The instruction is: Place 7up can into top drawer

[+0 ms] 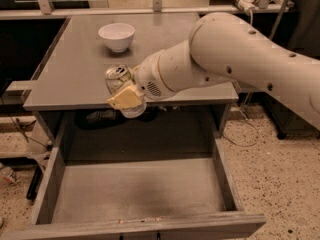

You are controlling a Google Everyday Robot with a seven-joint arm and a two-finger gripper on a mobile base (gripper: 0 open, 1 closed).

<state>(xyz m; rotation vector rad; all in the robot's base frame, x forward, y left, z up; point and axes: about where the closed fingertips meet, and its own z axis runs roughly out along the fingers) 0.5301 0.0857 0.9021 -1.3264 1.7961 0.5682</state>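
Note:
The 7up can (119, 80), silver-white with a pull-tab top, is held in my gripper (125, 96), whose yellowish fingers (125, 98) are shut on its side. The can hangs tilted in the air at the front edge of the grey tabletop (75, 79), above the back part of the top drawer (137, 191). The drawer is pulled wide open below, its flat grey bottom bare, with low side walls and a thick front panel (150, 225). My white arm (240, 54) reaches in from the right.
A white bowl (117, 36) stands on the tabletop at the back, left of centre. A metal rail runs behind the table. Speckled floor with cables lies on both sides of the drawer.

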